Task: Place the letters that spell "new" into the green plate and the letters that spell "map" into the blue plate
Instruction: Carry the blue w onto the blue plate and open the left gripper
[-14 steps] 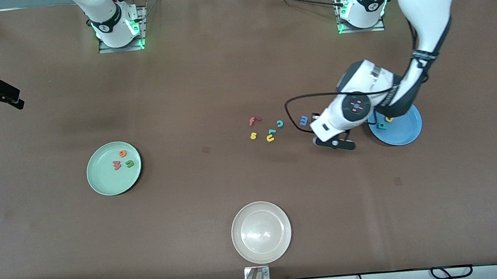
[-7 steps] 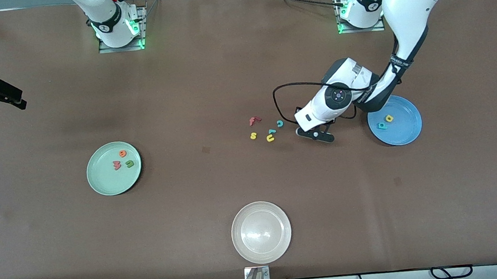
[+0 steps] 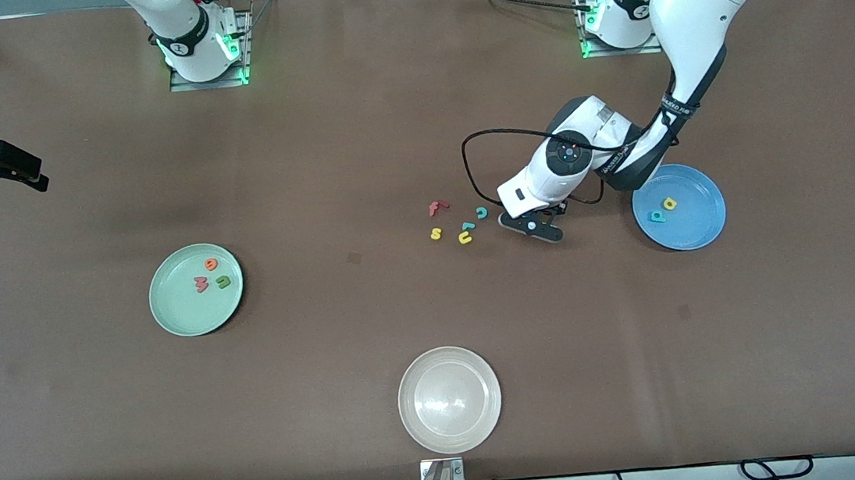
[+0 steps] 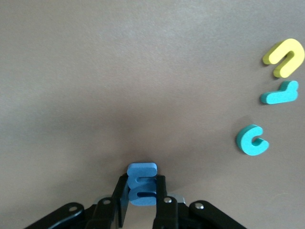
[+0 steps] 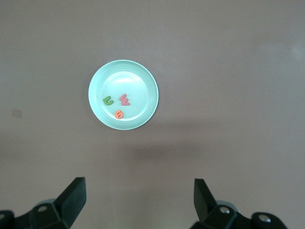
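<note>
A blue "m" lies flat between the fingers of my left gripper, which is shut on it. That gripper is low at the table between the loose letters and the blue plate, and its hand hides the "m" in the front view. A teal letter and a yellow letter lie in the blue plate. The green plate holds an orange "e", a salmon "w" and a dark green "n". My right gripper waits open, high up at the right arm's end of the table.
Loose letters lie beside the left gripper: red "f", yellow "s", teal "c", a teal piece and yellow "u". A whitish plate sits near the front edge. A black cable loops from the left wrist.
My left gripper moved from the blue plate's edge toward the loose letters, came down over the blue "m" and shut on it. The right arm barely moved.
</note>
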Controlling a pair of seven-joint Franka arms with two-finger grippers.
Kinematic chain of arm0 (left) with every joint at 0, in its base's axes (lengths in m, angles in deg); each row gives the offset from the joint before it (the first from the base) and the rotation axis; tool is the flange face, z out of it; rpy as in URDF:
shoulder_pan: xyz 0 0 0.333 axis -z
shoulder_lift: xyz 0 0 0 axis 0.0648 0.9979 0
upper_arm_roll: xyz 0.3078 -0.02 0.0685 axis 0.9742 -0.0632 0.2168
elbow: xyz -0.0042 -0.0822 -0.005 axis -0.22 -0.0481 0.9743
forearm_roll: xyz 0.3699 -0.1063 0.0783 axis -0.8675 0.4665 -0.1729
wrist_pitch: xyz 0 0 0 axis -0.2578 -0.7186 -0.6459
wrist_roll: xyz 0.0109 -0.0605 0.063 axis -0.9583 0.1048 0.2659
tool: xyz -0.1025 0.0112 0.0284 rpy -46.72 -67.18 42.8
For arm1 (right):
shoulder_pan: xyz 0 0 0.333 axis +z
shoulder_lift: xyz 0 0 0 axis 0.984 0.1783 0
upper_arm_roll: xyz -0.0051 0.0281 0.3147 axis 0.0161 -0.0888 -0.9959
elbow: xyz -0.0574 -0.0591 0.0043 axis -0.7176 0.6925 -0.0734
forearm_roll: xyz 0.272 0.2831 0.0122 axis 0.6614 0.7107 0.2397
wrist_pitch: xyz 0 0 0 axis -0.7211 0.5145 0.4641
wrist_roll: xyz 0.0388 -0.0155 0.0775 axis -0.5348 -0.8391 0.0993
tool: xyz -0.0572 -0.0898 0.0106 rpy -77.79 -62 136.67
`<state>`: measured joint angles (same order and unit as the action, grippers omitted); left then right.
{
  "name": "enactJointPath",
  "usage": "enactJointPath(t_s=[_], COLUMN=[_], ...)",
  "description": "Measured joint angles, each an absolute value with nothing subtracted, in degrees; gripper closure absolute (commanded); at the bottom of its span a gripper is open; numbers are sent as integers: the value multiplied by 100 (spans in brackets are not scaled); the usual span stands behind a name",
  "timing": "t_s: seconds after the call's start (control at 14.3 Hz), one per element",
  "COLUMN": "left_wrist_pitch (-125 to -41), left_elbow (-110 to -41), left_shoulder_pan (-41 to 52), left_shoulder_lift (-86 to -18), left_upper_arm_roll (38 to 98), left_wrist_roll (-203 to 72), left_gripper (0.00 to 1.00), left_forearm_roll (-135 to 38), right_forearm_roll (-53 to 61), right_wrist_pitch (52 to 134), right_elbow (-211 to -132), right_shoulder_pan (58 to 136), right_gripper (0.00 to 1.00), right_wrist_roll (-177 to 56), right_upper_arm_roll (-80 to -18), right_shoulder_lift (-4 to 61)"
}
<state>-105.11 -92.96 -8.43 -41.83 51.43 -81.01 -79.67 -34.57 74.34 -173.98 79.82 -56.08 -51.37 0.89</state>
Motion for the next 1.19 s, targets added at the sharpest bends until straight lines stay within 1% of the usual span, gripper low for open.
enactJointPath(t_s=[0.14,0.28,0.42,0.49,0.63,0.7,0.77,0.84,0.91,0.98,1.19], left_wrist_pitch=[-10287,-9405,-8346,-7998,-7758,-7751,-7743,-7709,-7655,-7636,-7605], left_elbow=[-9232,-8914,-8445,-8258,-8111,-8116,-8139,-8174,-8221,-8262,-8256], left_shoulder_pan=[-916,-1126,-1464,-1701,-2276,-2555,-2776,-2930,-3013,-3052,-3095], left_shoulder_lift=[-4210,-4390,-4642,-4728,-4788,-4767,-4720,-4647,-4553,-4461,-4370], left_upper_arm_roll=[5167,5169,5180,5192,5227,5247,5260,5263,5265,5266,5257], left_wrist_roll=[-8093,-7742,-6848,-6290,-5383,-5071,-4875,-4823,-4823,-4834,-4838], left_gripper=[90,88,88,88,86,78,77,58,4,0,0], left_forearm_roll=[-8000,-8016,-8018,-8018,-8019,-8019,-8019,-8019,-8019,-8018,-8018], right_forearm_roll=[-3457,-3457,-3457,-3457,-3457,-3457,-3457,-3457,-3458,-3463,-3470], right_wrist_pitch=[7424,7424,7422,7421,7416,7412,7408,7405,7403,7402,7395], right_elbow=[-17398,-17384,-17349,-17337,-17325,-17317,-17309,-17305,-17304,-17303,-17302], right_shoulder_pan=[7990,8023,8104,8130,8140,8140,8139,8139,8138,8137,8135], right_gripper=[0,0,0,0,0,0,0,0,0,0,0], right_wrist_roll=[-5607,-5609,-5608,-5607,-5607,-5607,-5607,-5607,-5607,-5607,-5607], right_upper_arm_roll=[-5160,-5176,-5192,-5196,-5197,-5197,-5196,-5196,-5194,-5191,-5184], right_shoulder_lift=[93,94,93,92,91,90,89,88,87,87,87])
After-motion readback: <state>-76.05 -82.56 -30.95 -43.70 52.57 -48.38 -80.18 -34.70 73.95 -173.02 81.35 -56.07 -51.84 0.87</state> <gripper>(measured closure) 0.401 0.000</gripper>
